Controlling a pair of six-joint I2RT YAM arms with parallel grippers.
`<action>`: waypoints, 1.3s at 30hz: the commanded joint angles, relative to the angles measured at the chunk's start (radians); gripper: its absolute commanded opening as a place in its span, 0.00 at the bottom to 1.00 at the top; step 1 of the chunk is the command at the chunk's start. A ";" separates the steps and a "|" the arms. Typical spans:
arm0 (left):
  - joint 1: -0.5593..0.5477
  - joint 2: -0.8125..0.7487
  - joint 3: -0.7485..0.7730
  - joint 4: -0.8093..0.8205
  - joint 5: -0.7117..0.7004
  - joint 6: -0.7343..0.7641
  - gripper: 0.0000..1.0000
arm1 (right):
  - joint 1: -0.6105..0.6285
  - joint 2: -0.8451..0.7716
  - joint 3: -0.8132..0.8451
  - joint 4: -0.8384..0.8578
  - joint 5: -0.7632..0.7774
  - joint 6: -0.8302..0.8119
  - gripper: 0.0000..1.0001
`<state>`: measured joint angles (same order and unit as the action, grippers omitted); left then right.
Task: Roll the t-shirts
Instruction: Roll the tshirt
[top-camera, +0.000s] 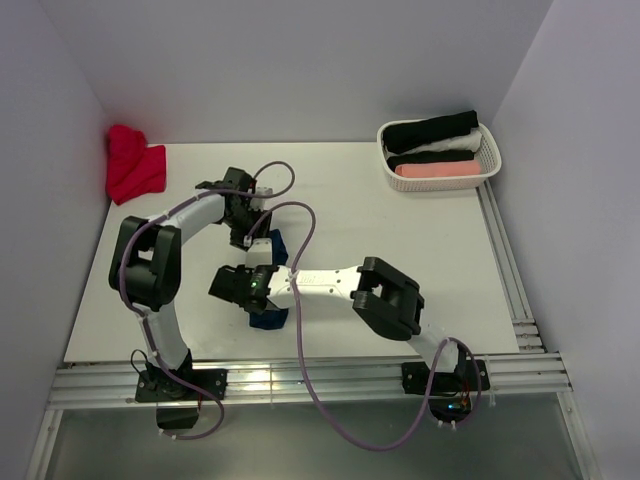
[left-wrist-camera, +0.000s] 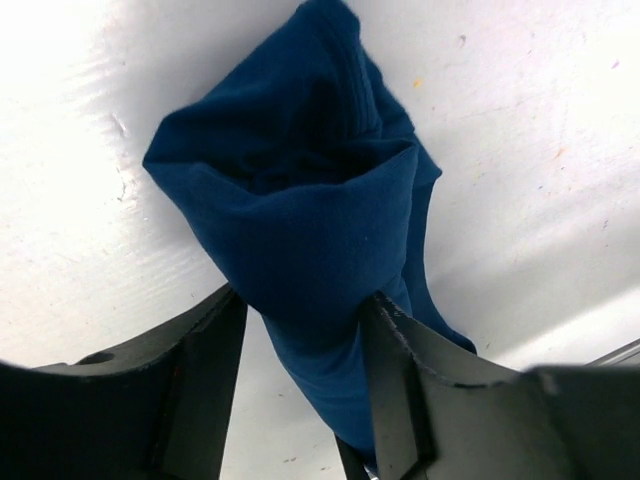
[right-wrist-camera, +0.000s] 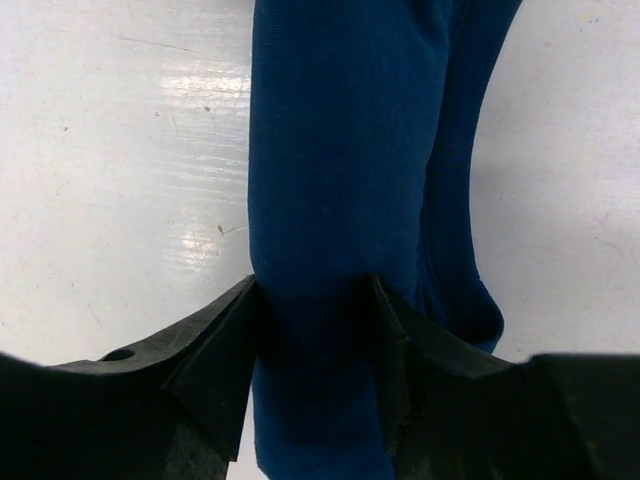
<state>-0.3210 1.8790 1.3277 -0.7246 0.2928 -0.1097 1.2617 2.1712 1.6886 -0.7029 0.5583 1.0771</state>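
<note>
A navy blue t-shirt (top-camera: 268, 318), rolled into a long tube, lies on the white table between the two arms. In the left wrist view the roll's loose open end (left-wrist-camera: 300, 190) bunches just past the fingers. My left gripper (top-camera: 250, 238) (left-wrist-camera: 305, 300) is half open around the far end of the roll. My right gripper (top-camera: 240, 288) (right-wrist-camera: 313, 290) is closing on the near part of the roll (right-wrist-camera: 340, 150), its fingers pressing into both sides. No print shows on the cloth.
A crumpled red shirt (top-camera: 133, 165) lies at the far left against the wall. A white basket (top-camera: 487, 160) at the far right holds rolled black, white and pink shirts. Metal rails run along the table's near and right edges.
</note>
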 joint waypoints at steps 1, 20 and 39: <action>0.000 0.000 0.067 0.013 0.018 0.005 0.57 | 0.012 0.015 -0.064 -0.057 -0.038 0.034 0.51; 0.148 -0.001 0.131 -0.050 0.302 0.140 0.68 | -0.139 -0.310 -0.782 0.887 -0.408 0.089 0.35; 0.146 0.108 -0.024 0.077 0.392 0.121 0.62 | -0.220 -0.220 -1.038 1.416 -0.554 0.216 0.34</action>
<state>-0.1680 1.9892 1.3174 -0.6891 0.6922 0.0212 1.0420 1.8935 0.6857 0.7891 0.0376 1.2892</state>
